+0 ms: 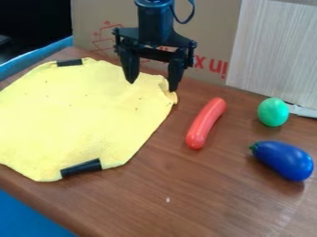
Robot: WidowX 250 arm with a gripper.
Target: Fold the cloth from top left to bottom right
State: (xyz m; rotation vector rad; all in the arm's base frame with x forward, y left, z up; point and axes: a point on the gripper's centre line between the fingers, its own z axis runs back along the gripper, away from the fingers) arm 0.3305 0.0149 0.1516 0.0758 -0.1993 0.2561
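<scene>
My gripper (pixel 151 83) hangs over the far right part of the yellow cloth (pixel 74 115), its two fingers spread apart with nothing held between them. The cloth lies mostly flat on the left half of the wooden table, with a small rumple at its right corner. Black strips sit on its far edge and on its near edge. Whether the fingertips touch the cloth, I cannot tell.
Right of the cloth lies a red sausage-shaped toy (pixel 206 123). Farther right are a green egg-shaped toy (pixel 273 112) and a blue eggplant toy (pixel 283 160) on the table (pixel 186 194). A cardboard panel (pixel 213 32) and a pale board (pixel 278 51) stand behind.
</scene>
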